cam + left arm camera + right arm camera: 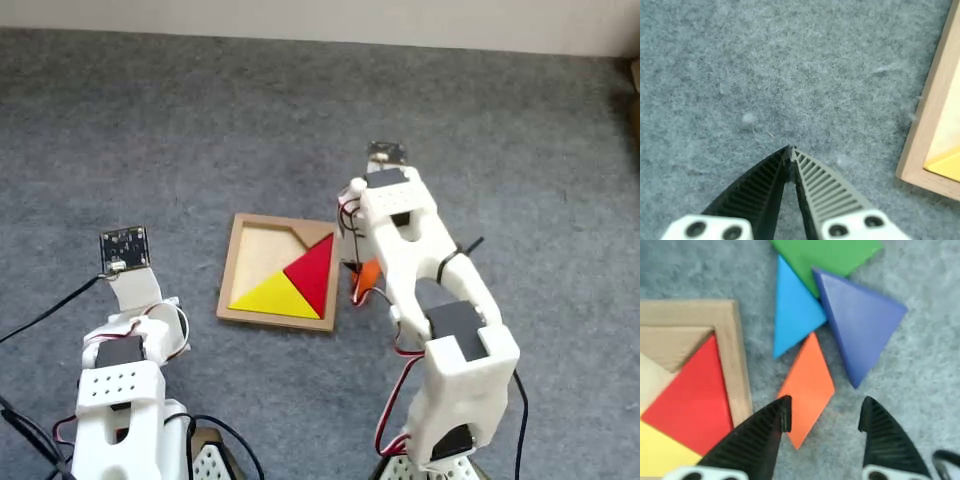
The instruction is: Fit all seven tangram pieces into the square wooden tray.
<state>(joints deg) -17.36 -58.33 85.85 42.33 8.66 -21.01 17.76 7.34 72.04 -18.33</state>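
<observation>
The square wooden tray lies on the grey felt worktop, holding a large red triangle and a large yellow triangle edge to edge. The right arm's jaws stand partly open above an orange parallelogram just outside the tray's rim (a light-blue triangle and a dark-blue triangle crowd its far end, with a green piece beyond). The left arm's jaws are pressed together, empty, over bare felt near the tray.

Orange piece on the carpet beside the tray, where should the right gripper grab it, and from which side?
Probably come straight down and pinch the orange piece across its two long parallel edges, near the middle. It lies flat, so only its edges offer grip. The right gripper hangs open over its free end; the far end crowds the light blue triangle and dark blue triangle.
</observation>
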